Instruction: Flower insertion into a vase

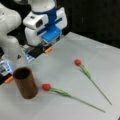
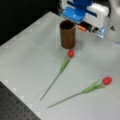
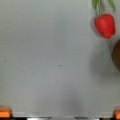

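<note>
Wrist view: vase [image 3: 116,58] right of wide-spread gripper [image 3: 60,113], apart.

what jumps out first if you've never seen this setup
Two red flowers lie flat on the pale table, one with its head close beside the vase, the other farther toward a front view's right. The brown vase stands upright and empty. The tool, with orange fingertips, hovers behind the vase holding nothing, jaws spread wide in the wrist view.
</note>
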